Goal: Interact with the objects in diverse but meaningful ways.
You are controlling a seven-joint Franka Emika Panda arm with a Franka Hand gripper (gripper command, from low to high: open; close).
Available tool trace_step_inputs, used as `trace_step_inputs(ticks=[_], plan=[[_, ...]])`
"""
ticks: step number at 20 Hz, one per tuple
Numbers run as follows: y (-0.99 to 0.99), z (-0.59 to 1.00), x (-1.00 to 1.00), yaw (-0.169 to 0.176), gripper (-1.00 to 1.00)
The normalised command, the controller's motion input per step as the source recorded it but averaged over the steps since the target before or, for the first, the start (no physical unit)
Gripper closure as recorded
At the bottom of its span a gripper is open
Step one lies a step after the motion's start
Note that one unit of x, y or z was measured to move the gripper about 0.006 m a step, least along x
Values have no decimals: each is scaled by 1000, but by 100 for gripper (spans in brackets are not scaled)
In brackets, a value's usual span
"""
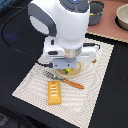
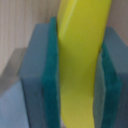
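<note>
Banana (image 2: 82, 60): yellow, fills the wrist view, between the two teal pads (image 2: 50, 80), runs lengthwise through the gap.
Gripper (image 2: 80, 70): closing on the banana, pads around both of its sides; blue-grey finger bodies sit outside the pads.
Banana in exterior view: mostly hidden under the arm; only a small yellow-green bit shows below the wrist, over the plate.
Arm (image 1: 57, 22): white, bent low over the mat, blocks most of the plate.
Plate (image 1: 76, 70): round, tan, on the mat, directly under the gripper.
Contact banana/plate: cannot tell, hidden by the arm.
Bread slab (image 1: 54, 93): orange, ridged, flat on the mat, near the plate, toward the near edge.
Fork (image 1: 50, 75): metal tines visible beside the plate, on the exterior view's left.
Fork handle: orange, lying at an angle between the plate and the bread slab.
Mat (image 1: 97, 87): pale, striped, on a dark table (image 1: 15, 55).
Pot (image 1: 95, 12): grey, off the mat, at the far edge.
Bowl (image 1: 122, 17): pale, far corner on the exterior view's right, on a pinkish surface.
</note>
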Motion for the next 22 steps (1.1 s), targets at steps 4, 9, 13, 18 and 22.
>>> trace_step_inputs(ticks=[4,9,13,18,22], plan=[[307,726,-17,0,100],[433,1000,-168,0,100],[509,988,-167,0,100],[611,711,-143,0,100],[633,407,-218,0,100]])
